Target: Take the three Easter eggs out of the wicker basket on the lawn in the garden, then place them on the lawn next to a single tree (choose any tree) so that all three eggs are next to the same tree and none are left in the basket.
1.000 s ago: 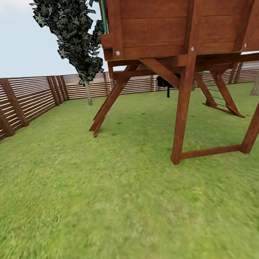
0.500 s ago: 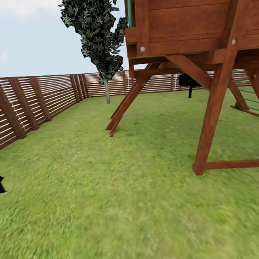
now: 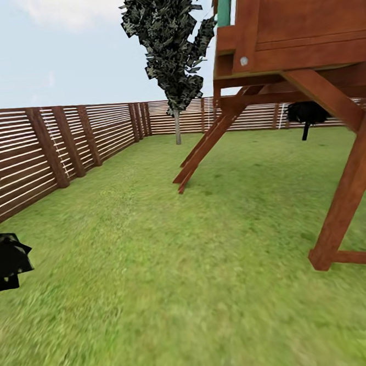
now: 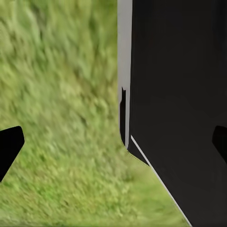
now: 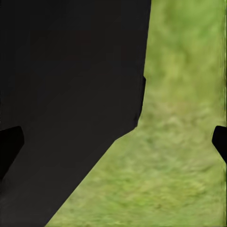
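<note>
Risk: I am in transit with neither the wicker basket nor the Easter eggs in sight, so I could overshoot them. My left gripper (image 4: pixel 113 142) and right gripper (image 5: pixel 113 139) both hang spread wide and empty over the lawn (image 3: pixel 156 262), each beside my dark body. Ahead right, the wooden play tower's leg (image 3: pixel 346 197) and slanted braces (image 3: pixel 202 151) could snag my base. A dark cypress (image 3: pixel 169 46) stands by the slatted fence (image 3: pixel 53 143); black foliage (image 3: pixel 7 263) intrudes near left
</note>
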You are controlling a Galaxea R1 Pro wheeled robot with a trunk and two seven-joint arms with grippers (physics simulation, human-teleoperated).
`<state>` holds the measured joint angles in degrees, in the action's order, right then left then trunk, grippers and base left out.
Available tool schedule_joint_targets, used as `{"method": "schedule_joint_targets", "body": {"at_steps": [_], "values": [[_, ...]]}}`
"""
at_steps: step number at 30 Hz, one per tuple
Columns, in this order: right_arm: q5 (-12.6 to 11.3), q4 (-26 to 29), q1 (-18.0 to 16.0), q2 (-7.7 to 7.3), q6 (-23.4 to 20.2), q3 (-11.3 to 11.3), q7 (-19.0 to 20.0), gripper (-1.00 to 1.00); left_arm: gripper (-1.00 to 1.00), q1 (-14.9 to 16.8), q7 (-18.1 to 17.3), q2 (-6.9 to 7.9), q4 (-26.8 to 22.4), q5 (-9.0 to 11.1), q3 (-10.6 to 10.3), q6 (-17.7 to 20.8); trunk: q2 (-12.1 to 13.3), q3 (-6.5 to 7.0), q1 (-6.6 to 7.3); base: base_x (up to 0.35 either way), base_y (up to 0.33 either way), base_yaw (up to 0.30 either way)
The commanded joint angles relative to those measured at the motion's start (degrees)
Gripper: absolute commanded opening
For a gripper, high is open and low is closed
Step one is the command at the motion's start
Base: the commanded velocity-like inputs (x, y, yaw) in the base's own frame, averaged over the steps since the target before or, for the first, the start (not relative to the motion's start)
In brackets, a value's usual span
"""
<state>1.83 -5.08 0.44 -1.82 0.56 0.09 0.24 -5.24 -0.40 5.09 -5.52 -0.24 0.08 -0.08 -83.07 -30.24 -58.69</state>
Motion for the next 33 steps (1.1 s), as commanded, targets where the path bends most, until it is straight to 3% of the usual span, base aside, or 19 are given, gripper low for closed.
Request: {"method": "schedule_joint_targets", "body": {"at_steps": [1, 17, 33], "values": [[0.19, -0.01, 0.00, -0.02, 0.06, -0.01, 0.03, 1.00, 1.00, -0.03, -0.04, 0.01, -0.10, -0.02, 0.01, -0.01, -0.01, -0.03, -0.04, 0.334, 0.000, 0.294], [0.19, -0.01, 0.00, -0.24, 0.06, -0.09, 0.09, 1.00, 1.00, -0.03, -0.04, 0.01, -0.10, -0.02, 0.01, -0.01, -0.01, -0.03, -0.04, 0.334, 0.000, 0.267], [0.19, -0.01, 0.00, -0.29, 0.06, -0.09, 0.11, 1.00, 1.00, -0.03, -0.04, 0.01, -0.10, -0.02, 0.01, -0.01, -0.01, -0.03, -0.04, 0.334, 0.000, 0.039]]}}
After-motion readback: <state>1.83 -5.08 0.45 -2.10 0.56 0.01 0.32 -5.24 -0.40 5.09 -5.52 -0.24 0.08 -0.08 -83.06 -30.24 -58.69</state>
